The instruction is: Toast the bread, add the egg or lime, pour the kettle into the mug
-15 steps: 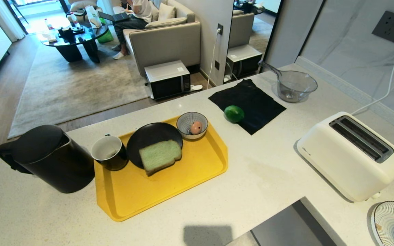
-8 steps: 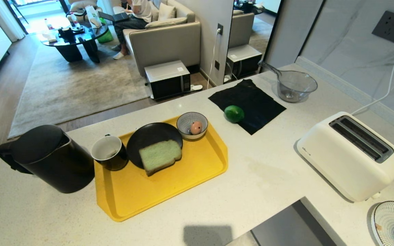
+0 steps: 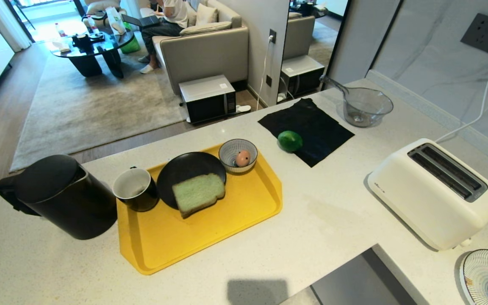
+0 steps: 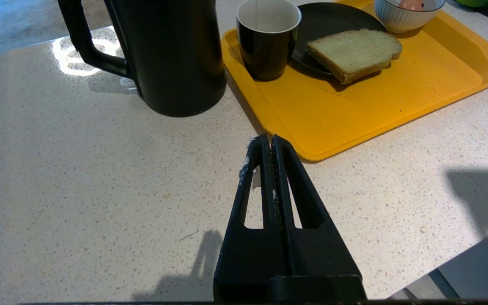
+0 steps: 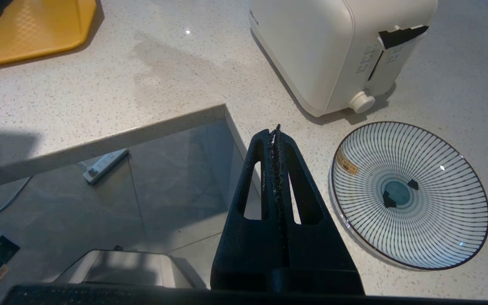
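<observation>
Bread (image 3: 198, 194), pale green with a brown crust, lies half on a black plate (image 3: 184, 167) and half on the floor of a yellow tray (image 3: 210, 241) set on the speckled bench (image 3: 333, 220). Beside the plate on the tray stand the mug (image 3: 135, 189), black outside and white inside, and a small striped bowl (image 3: 231, 149) holding the egg (image 3: 242, 158). The kettle (image 3: 59, 195) stands on the bench just off the tray's left edge, next to the mug. The lime (image 3: 289, 140) rests at the near edge of a black cloth (image 3: 316, 123) beyond the tray; a clear glass bowl (image 3: 367, 106) sits to the right of the cloth. A white toaster (image 3: 434, 192) stands at right, with a striped plate (image 3: 487, 277) nearer the robot. The left gripper (image 4: 269, 142) hangs over bare bench short of the tray, jaws pressed together and empty. The right gripper (image 5: 274, 132) hangs near the toaster and striped plate, jaws likewise pressed together and empty.
</observation>
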Available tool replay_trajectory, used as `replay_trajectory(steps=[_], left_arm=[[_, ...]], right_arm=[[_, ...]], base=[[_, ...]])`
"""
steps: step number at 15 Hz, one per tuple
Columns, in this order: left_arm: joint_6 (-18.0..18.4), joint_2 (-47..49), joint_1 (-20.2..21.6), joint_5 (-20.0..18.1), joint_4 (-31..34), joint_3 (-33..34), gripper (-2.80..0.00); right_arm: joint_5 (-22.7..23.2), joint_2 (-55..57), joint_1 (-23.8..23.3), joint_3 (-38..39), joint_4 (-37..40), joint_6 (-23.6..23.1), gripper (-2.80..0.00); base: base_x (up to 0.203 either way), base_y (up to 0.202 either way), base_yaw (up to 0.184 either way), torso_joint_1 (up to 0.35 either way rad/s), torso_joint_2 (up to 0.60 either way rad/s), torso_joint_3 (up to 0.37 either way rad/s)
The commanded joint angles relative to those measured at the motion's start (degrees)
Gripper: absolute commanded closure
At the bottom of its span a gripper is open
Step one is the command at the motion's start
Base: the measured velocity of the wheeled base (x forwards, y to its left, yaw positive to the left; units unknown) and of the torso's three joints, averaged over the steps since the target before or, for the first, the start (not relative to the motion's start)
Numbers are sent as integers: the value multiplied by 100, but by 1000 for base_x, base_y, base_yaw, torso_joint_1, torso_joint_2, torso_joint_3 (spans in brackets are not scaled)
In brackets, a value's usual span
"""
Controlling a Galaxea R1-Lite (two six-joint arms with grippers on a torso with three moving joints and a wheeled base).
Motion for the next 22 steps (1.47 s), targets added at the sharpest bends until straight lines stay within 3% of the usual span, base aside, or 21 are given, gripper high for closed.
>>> replay_trajectory(steps=[1,5,17,22], left_arm=[[-3,1,6,2,-3,97,0],[-3,1,6,2,-3,97,0],[-3,1,6,2,-3,97,0],[-3,1,6,2,-3,97,0]], right_arm=[[-1,8,4,2,1,-8,0],[-1,0,4,0,1,-8,0],[-1,9,2,0,1,10,0],[-1,0,4,0,1,27,0]], base=[[0,0,0,0,0,0],[0,-2,17,1,2,0],[0,-7,158,3,4,2],[0,0,0,0,0,0]])
